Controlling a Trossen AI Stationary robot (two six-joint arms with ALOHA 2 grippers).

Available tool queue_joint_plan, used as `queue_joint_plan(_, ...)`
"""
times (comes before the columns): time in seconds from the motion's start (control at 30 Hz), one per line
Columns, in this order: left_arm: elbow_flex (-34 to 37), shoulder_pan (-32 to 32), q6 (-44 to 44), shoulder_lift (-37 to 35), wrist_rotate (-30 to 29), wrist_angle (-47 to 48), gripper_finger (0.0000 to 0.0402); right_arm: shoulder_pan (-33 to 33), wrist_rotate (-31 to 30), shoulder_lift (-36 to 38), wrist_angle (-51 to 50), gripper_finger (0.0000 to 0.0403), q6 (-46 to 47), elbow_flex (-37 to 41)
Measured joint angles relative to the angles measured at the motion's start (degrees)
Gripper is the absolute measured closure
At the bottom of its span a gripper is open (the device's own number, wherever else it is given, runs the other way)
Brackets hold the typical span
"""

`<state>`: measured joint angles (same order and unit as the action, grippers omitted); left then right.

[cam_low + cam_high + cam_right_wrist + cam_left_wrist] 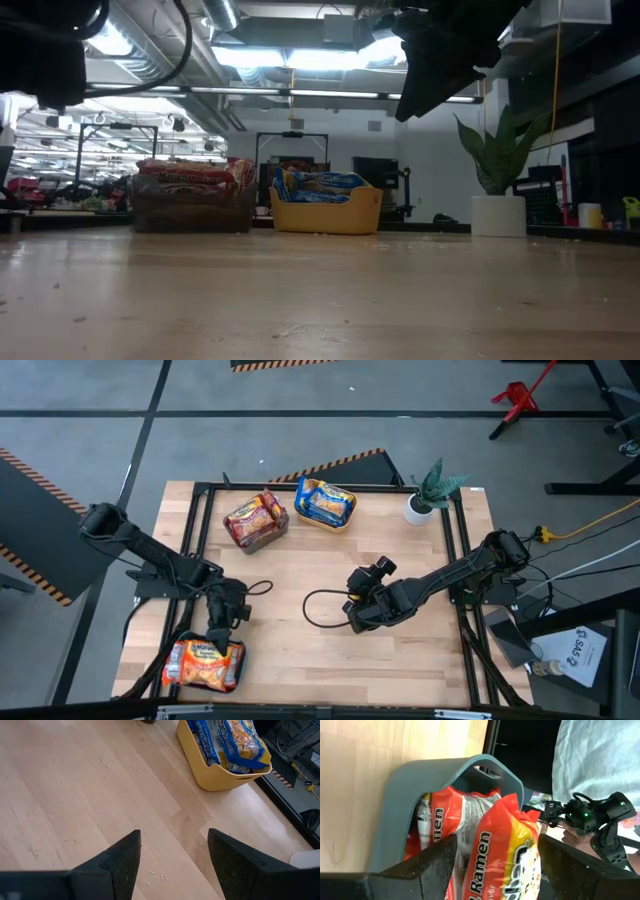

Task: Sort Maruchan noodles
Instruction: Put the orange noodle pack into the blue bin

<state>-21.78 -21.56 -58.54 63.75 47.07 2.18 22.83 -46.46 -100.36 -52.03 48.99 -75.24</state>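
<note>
Overhead, you see a pale wooden surface (300, 575) inside a black frame, standing on a grey floor with striped hazard tape. At the far edge sit a grey bin (257, 522) heaped with red packets and, just beside it, a yellow bin (326, 506) of blue-yellow packets; a potted plant (428, 495) occupies the far right corner. A third bin (205, 666) of orange-red Maruchan noodles (203, 661) rests at the near left corner. The left claw (217, 632) hangs directly over that bin; the right claw (358, 614) hovers above bare wood near the centre. From this height you cannot tell how either claw's fingers stand.

At table height, the surface runs empty in front. Both far bins and the plant line the back edge, with ceiling lights and racks in the room behind. Dark arm parts cross the top of the frame, cut off.

Through the left wrist camera, the left claw's fingers (437, 867) stand apart on either side of an orange-red packet (505, 855) at the top of the bin (420, 785). Whether the fingers touch it is unclear. Beyond the surface edge, a person in a light garment (595, 755) holds a dark device (590, 817).

Through the right wrist camera, the right claw's fingers (122, 857) are about half open over bare wood flecked with crumbs. The yellow bin (220, 777) of blue-yellow packets (227, 737) lies ahead, partly cut off.
</note>
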Motion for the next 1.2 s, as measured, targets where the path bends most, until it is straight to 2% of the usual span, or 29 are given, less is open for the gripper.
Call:
queue_joint_plan(0.43,0.0,1.72,2.14,0.0,4.35,0.02,0.0127,0.0,-0.24,0.0,0.0,0.0183,-0.02,0.02)
queue_joint_plan(0.63,0.0,5.5,3.4,-0.01,6.4,0.27,0.0127,0.0,-0.35,0.0,0.0,0.0183,-0.02,0.02)
queue_joint_plan(0.8,0.0,9.75,4.21,-0.13,10.55,1.29,0.0127,0.0,-0.37,0.0,-0.07,0.0183,-0.02,0.02)
queue_joint_plan(0.9,-0.09,12.18,3.78,-1.87,12.53,1.34,0.0127,0.0,-0.38,0.0,-0.07,0.0183,-0.02,0.02)
queue_joint_plan(1.07,-1.26,15.01,1.81,-5.75,12.57,1.33,0.0127,0.0,-0.41,0.0,-0.09,0.0183,-1.06,0.02)
queue_joint_plan(1.2,-3.49,11.75,-3.88,-9.95,9.72,1.18,0.0127,0.0,0.48,0.0,-0.11,0.0183,-3.02,0.02)
